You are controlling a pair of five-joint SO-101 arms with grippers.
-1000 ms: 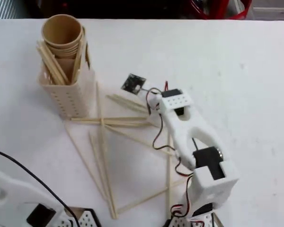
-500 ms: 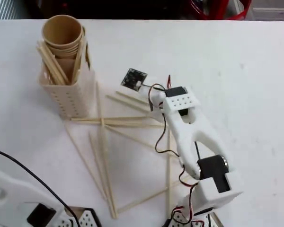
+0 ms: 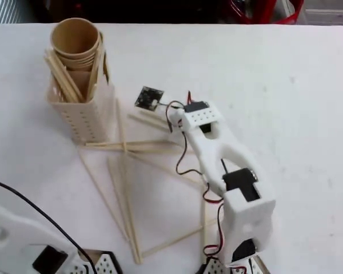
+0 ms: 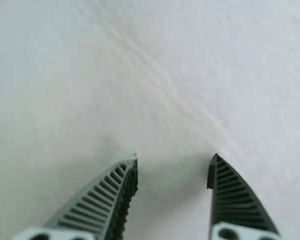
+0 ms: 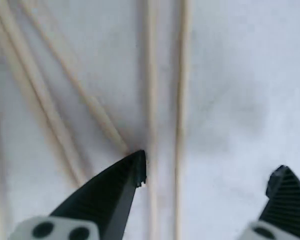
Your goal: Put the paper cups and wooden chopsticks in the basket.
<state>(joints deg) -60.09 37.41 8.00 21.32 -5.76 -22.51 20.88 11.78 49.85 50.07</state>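
Two chopsticks (image 5: 182,90) are seen running side by side between the right jaws, which are spread wide and clamped on nothing. One tip is set just beside the nearer stick and a slanted one. If closed here, the jaws could pinch both sticks unevenly (perhaps the slanted one too), and one could be flicked across the surface (image 3: 286,85). The left jaws are likewise parted and empty. The cups (image 3: 74,35) are stacked in the basket (image 3: 83,123), well apart from the right jaws.
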